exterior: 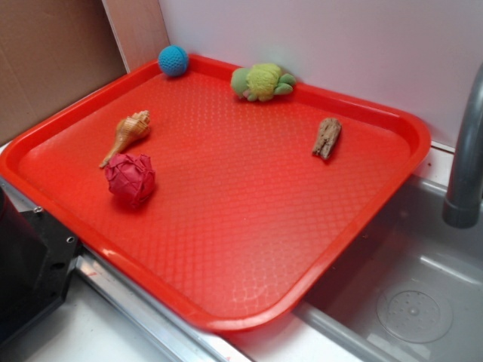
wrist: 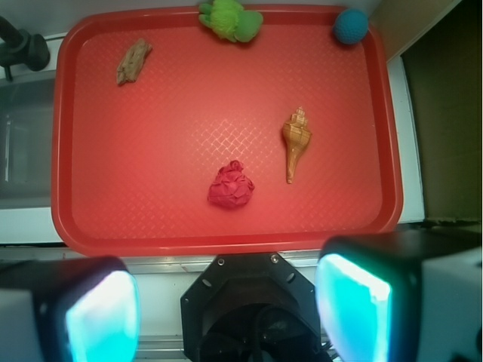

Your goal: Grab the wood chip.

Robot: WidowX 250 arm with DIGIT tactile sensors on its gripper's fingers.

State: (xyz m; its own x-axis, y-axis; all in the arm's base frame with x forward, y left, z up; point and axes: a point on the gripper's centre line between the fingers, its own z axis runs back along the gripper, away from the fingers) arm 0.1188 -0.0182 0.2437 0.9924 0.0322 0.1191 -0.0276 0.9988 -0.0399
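Note:
The wood chip (exterior: 327, 137) (wrist: 133, 61) is a rough grey-brown piece lying flat on the red tray (exterior: 226, 249) (wrist: 151, 196), near its far right side in the exterior view and at the upper left in the wrist view. My gripper (wrist: 226, 313) shows only in the wrist view, high above the tray's near edge. It is open, its two glowing pads (wrist: 102, 320) wide apart with nothing between them. It is far from the chip. The exterior view does not show the gripper.
On the tray lie a tan spiral seashell (exterior: 128, 134) (wrist: 295, 141), a crumpled red ball (exterior: 130, 179) (wrist: 230, 186), a green-yellow plush toy (exterior: 262, 81) (wrist: 230, 19) and a blue ball (exterior: 173, 60) (wrist: 351, 26). A grey faucet (exterior: 468, 158) and sink (exterior: 407, 302) sit to the right. The robot's black base (wrist: 253, 309) is beside the tray.

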